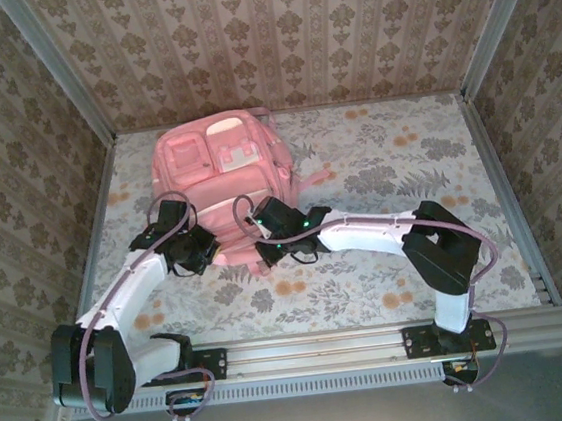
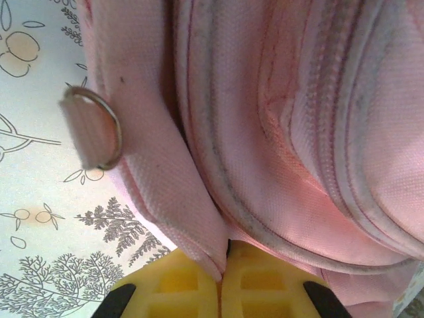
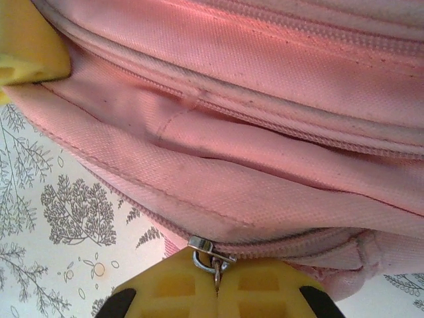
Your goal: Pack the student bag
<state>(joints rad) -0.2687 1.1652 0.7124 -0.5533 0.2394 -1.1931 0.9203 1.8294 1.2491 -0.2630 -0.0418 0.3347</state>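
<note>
Both grippers bite the bag's [image 1: 218,167] near edge: my left gripper [image 2: 222,281] clamps a fold [image 2: 199,245], my right gripper [image 3: 217,288] pinches the zip pull [image 3: 211,257], the zip running crosswise toward the left.

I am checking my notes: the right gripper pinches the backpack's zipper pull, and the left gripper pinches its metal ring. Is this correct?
Not quite. In the left wrist view the left gripper pinches a fabric edge of the pink backpack; the metal ring lies free beside it. The rest is right.
</note>
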